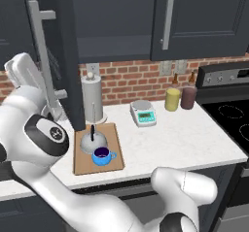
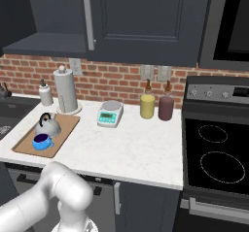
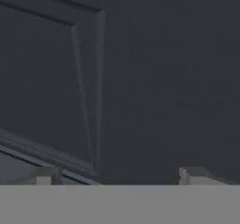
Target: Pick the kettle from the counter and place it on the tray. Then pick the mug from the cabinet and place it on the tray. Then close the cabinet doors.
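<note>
Kettle (image 1: pixel 93 142) and mug (image 1: pixel 102 156) both sit on the tray (image 1: pixel 113 138), mug just in front of the kettle, near touching; tray lies on the bench (image 1: pixel 185 139) at its left end, in front of the paper-towel roll (image 1: pixel 92 99). Right base view agrees: kettle (image 2: pixel 47 124) behind mug (image 2: pixel 42 141) on tray (image 2: pixel 65 126). Both placing steps look done; step in hand judged to be closing the cabinet doors. One door (image 1: pixel 65 56) stands swung out edge-on toward the camera, its bar handle (image 1: pixel 43 56) facing left; the right-hand door (image 1: pixel 199 20) appears shut flush. Hand view sits close against a dark panelled face, probably a door (image 3: pixel 140 78); which one cannot be told. Jaws wide open, gripping nothing; fingertips (image 3: pixel 194 175) low in the frame, spread apart. Next move, as judged: press the hand flat on the open door's outer face and sweep it round to the frame, keeping the arm clear of the handle and of the roll below. Scale (image 1: pixel 143 113) and two jars (image 1: pixel 179 98) stand well apart from this.
</note>
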Tool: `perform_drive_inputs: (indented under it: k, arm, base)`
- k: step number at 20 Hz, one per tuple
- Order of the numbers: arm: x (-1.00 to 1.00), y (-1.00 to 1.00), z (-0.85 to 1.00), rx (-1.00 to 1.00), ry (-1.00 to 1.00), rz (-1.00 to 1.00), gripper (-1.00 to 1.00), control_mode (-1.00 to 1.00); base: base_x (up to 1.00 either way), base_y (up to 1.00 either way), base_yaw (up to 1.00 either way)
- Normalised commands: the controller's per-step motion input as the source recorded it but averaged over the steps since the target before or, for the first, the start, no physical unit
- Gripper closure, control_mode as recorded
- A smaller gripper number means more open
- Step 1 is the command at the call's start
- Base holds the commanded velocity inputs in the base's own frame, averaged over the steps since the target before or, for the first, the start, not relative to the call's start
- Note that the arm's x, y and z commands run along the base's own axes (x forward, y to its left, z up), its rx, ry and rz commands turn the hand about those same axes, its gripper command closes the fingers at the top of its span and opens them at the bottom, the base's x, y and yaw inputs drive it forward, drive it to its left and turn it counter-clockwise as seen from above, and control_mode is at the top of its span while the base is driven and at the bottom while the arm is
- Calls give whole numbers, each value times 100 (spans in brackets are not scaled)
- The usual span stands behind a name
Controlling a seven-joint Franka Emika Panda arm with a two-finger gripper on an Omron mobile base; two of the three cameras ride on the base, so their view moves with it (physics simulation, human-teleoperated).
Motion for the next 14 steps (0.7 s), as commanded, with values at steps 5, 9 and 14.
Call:
perform_drive_inputs:
  k: [5, 9, 14]
  arm:
    - [1, -100, 20, 7, 5, 0, -100, -100]
    - [8, -94, 14, 6, 7, 0, -100, -100]
    - [33, -84, 10, 6, 9, 3, -100, -100]
  base:
    - [0, 0, 0]
    - [0, 0, 0]
    - [0, 0, 0]
